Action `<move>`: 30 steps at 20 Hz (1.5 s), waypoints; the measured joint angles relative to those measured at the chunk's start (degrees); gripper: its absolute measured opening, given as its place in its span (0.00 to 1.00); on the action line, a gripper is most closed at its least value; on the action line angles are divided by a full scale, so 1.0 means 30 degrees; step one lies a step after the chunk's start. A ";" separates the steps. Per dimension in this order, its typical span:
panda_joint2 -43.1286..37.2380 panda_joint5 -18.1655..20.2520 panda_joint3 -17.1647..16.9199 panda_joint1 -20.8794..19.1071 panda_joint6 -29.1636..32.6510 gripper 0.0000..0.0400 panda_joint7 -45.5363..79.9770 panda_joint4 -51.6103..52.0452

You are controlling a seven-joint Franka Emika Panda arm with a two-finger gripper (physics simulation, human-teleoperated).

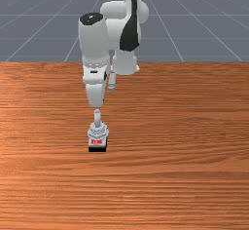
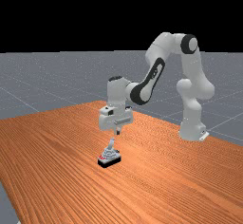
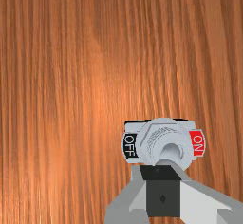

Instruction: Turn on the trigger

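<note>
In the far view my gripper [image 2: 116, 133] hangs just above the tip of the switch's lever [image 2: 111, 143]. The small grey toggle switch [image 2: 109, 155] stands on a black base on the table, its lever tilted slightly away from the red label. The front view has the switch [image 1: 97, 132] with the red label [image 1: 97, 142] facing the camera and my hand [image 1: 96, 88] behind the lever. In the wrist view my gripper [image 3: 162, 173] covers the lever's end; the black OFF label [image 3: 129, 145] and red ON label [image 3: 197, 143] lie on opposite sides of the switch's nut [image 3: 154, 140].
The wooden table [image 1: 185, 126] extends around the switch on all sides. The arm's base [image 2: 191, 131] stands at the table's edge on the far view's right, with the arm reaching over from there.
</note>
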 joint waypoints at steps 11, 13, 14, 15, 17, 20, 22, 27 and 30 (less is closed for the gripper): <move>-0.0701 -0.2221 -0.0768 0.0836 0.1541 0.00 0.1913 -0.1343; -0.1187 -0.0806 -0.0296 0.0295 0.1713 0.00 0.0606 -0.2040; -0.1340 -0.0893 -0.0324 0.0311 0.1803 0.00 0.0663 -0.2275; -0.1402 -0.0998 -0.0359 0.0341 0.1843 0.00 0.0749 -0.2369; -0.1221 -0.1044 -0.0388 0.0378 0.2120 0.00 0.0805 -0.2379; -0.0524 -0.0434 -0.0167 0.0176 0.2334 0.00 0.0266 -0.2204; -0.0302 -0.0319 -0.0168 0.0190 0.2886 0.00 0.0441 -0.2392; -0.0250 -0.0113 -0.0032 0.0093 0.3447 0.00 0.0123 -0.2281; 0.0298 0.0465 0.0385 -0.0140 0.4721 0.00 -0.0313 -0.1680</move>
